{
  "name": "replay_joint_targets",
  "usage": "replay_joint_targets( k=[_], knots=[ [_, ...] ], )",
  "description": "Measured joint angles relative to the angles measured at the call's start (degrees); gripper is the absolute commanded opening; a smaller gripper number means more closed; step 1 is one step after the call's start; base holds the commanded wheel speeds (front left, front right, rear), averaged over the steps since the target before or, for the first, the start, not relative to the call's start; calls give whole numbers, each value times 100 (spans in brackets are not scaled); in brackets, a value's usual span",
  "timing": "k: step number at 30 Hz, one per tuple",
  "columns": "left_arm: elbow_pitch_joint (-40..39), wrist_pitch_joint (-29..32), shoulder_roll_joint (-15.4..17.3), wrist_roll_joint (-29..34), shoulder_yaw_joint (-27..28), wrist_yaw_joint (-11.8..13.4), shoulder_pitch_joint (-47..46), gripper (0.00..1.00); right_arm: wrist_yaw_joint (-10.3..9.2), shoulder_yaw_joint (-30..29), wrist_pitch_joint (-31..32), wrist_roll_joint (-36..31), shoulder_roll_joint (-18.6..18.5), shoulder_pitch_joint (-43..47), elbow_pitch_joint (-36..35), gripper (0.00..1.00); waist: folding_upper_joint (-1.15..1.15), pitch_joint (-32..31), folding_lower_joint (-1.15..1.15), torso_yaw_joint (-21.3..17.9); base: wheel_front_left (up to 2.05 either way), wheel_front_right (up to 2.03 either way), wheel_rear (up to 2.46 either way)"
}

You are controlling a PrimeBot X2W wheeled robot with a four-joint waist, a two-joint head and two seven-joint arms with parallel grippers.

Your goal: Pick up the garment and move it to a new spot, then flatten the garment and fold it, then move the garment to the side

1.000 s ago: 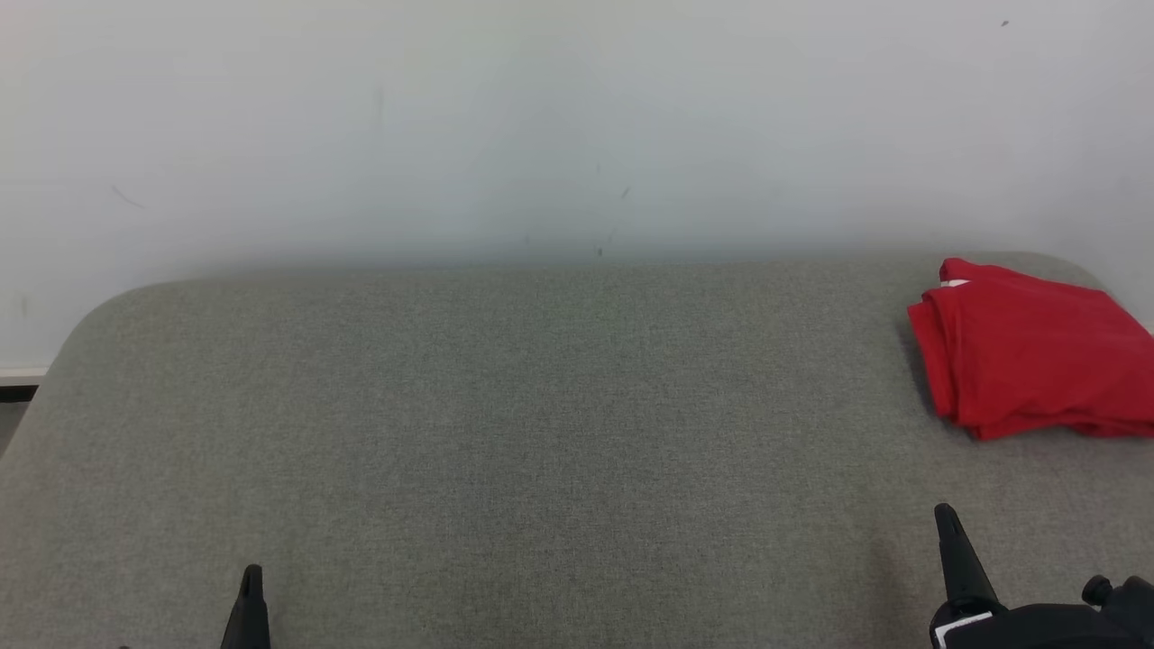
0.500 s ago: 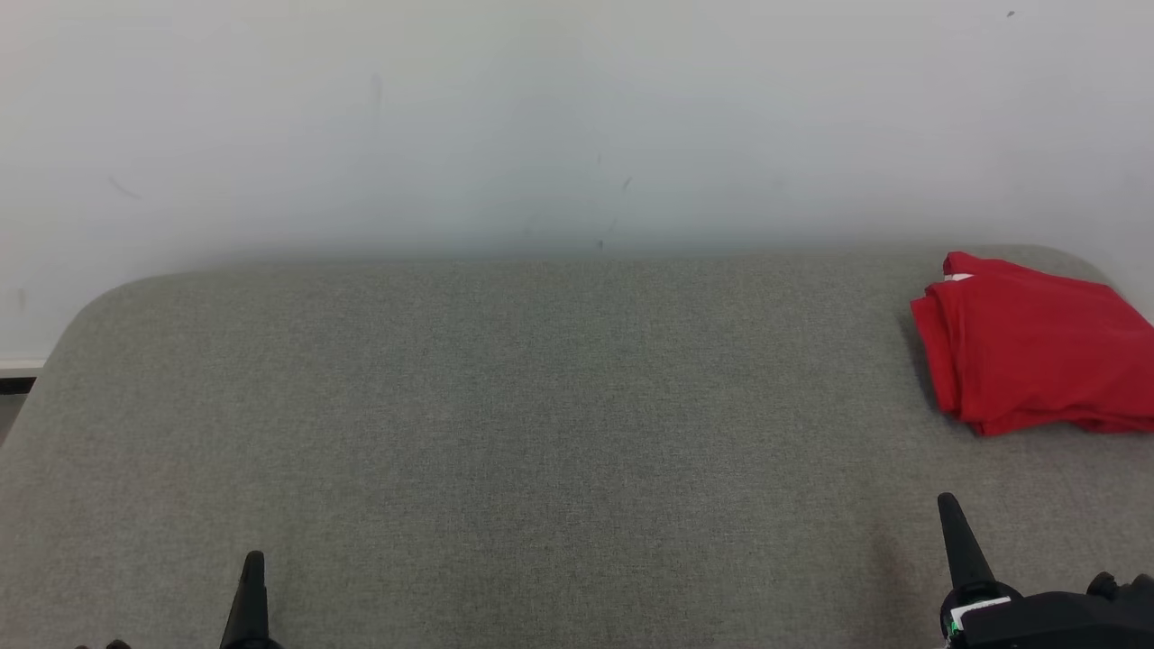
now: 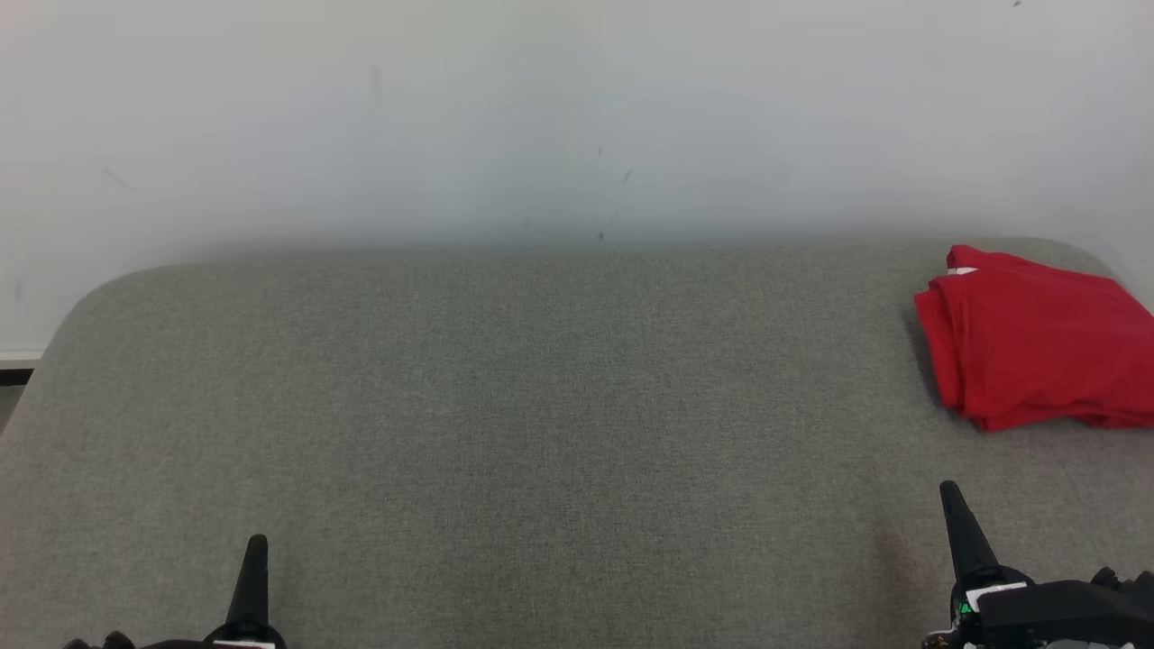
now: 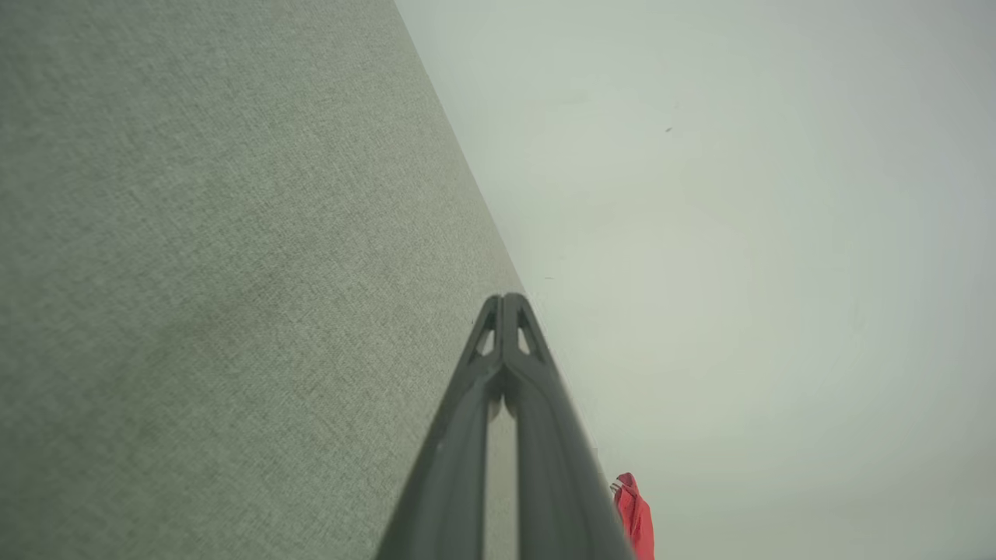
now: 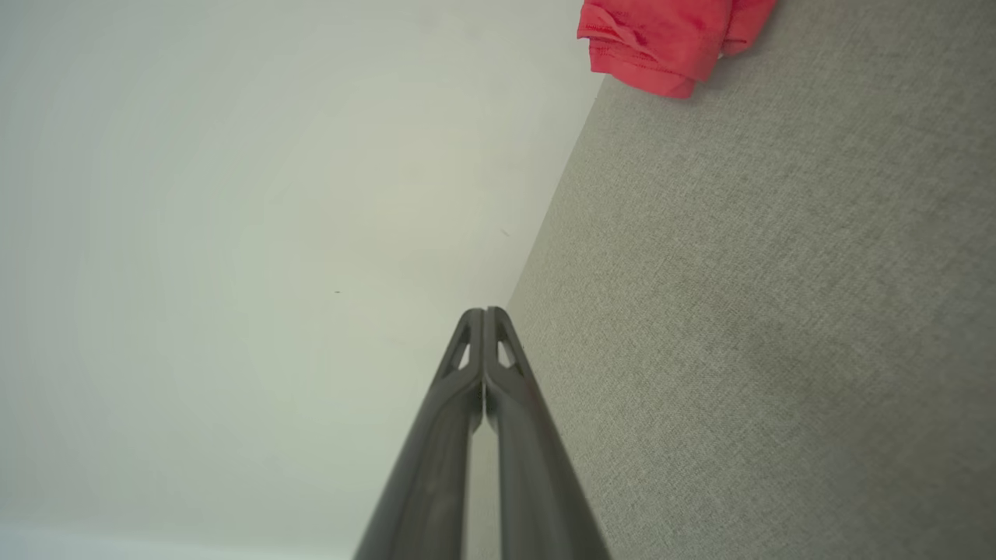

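No readable text, label, brand, number or sign

You are looking at a grey, fabric-covered tabletop [image 3: 541, 406] with rounded far corners, set against a plain white wall [image 3: 541, 108]. A few small dark specks [image 3: 601, 236] mark the wall just above the tabletop's far edge. A pale skirting strip [image 3: 18, 359] shows at far left.

The red garment [image 3: 1037, 338] lies folded into a compact, roughly rectangular bundle at the far right of the grey fabric-covered worktop [image 3: 541, 406], close to its rounded back corner — layered edges show along its left and near sides, and a small white tag peeks out at its far left corner
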Motion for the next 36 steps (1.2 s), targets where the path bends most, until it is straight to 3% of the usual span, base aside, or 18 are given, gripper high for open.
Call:
replay_joint_targets(
  k=[36],
  knots=[
    [-23, 408, -52, -1647, 87, -29, -271, 0, -1, -210, 335, 1455, 100, -273, 63, 0, 0, 182, -1, 12, 0, 0, 0]
  ],
)
